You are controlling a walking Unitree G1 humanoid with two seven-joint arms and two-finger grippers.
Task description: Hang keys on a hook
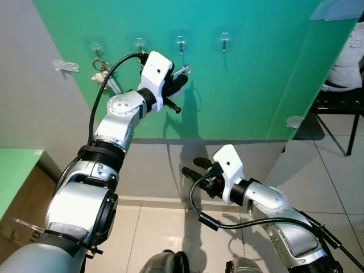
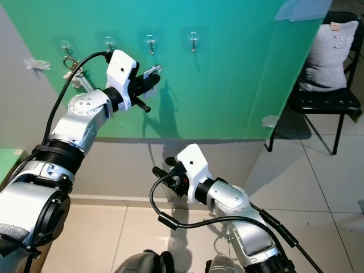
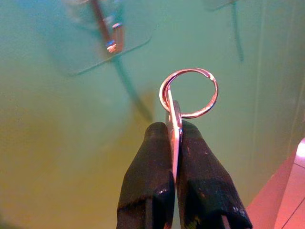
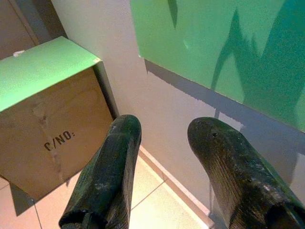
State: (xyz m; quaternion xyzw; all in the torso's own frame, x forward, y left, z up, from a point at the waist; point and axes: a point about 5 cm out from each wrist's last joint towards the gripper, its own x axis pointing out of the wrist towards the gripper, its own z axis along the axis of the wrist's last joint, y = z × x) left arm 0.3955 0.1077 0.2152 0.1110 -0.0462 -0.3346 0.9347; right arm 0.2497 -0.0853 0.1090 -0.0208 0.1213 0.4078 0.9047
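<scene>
Silver key on round steel split ring (image 3: 188,93) pinched flat between left gripper (image 1: 177,79) black fingers, ring projecting past tips, close to green wall panel (image 1: 256,74). Third clear adhesive hook (image 1: 181,43) at 12 o'clock above gripper, not yet engaged. First hook at 9 o'clock already carries key bunch (image 1: 102,71). Right gripper (image 4: 164,138) idle, low, fingers spread, empty. Risk: ring misses small hook prong through misalignment; release then drops keys to floor.

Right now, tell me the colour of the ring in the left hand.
Silver metal; the ring shows best in the left wrist view.
</scene>
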